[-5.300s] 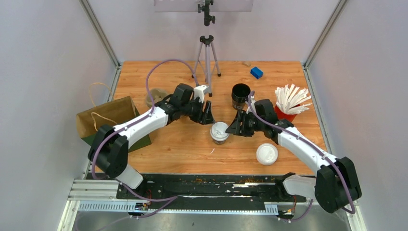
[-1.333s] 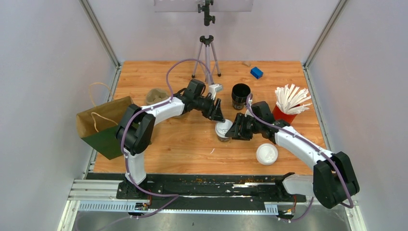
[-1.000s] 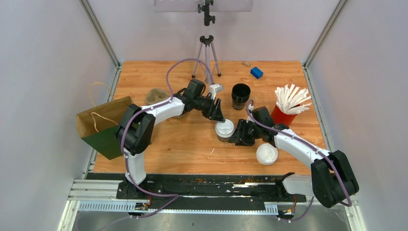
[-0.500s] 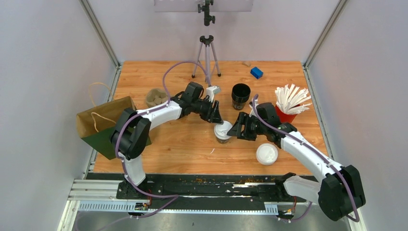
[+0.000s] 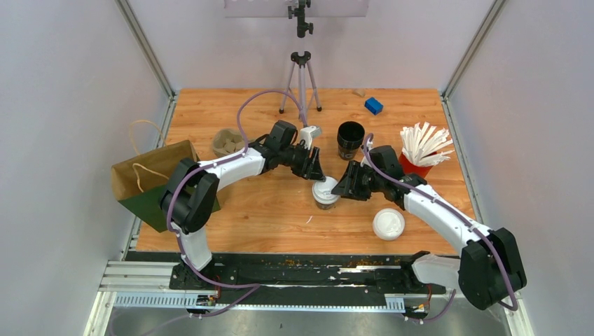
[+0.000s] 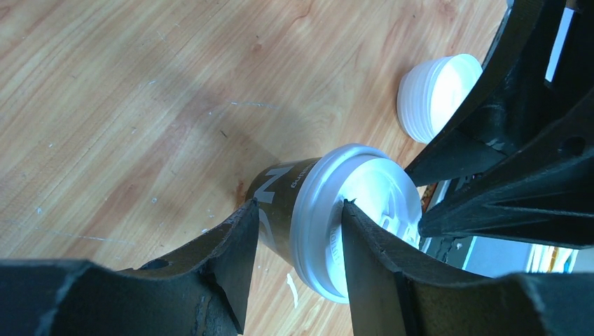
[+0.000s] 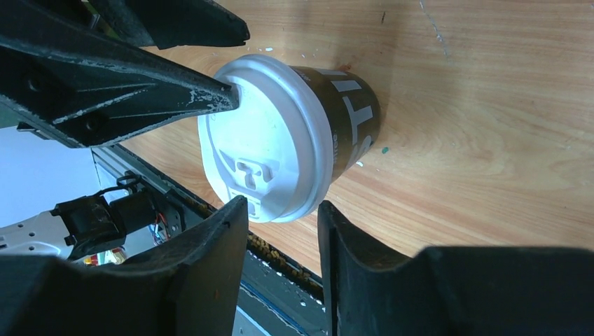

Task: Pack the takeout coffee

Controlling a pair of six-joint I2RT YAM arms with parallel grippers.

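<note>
Both arms are working the same lidded cup (image 5: 326, 192) sitting mid-frame on the table (image 5: 252, 217). The left tool (image 6: 298, 245) is pressing a fingertip on its lid, the right tool (image 7: 277, 231) is half spread beside it, not gripping. Next it probably gets released and left standing on the table. Since a second ago the right tool has swung back in toward the cup.

Arm links (image 5: 231, 166): white shells, black joints.
Cables (image 5: 260, 96): thin, purple.
Gripper fingers (image 6: 231, 262): black, scuffed, wedge-shaped.
</note>
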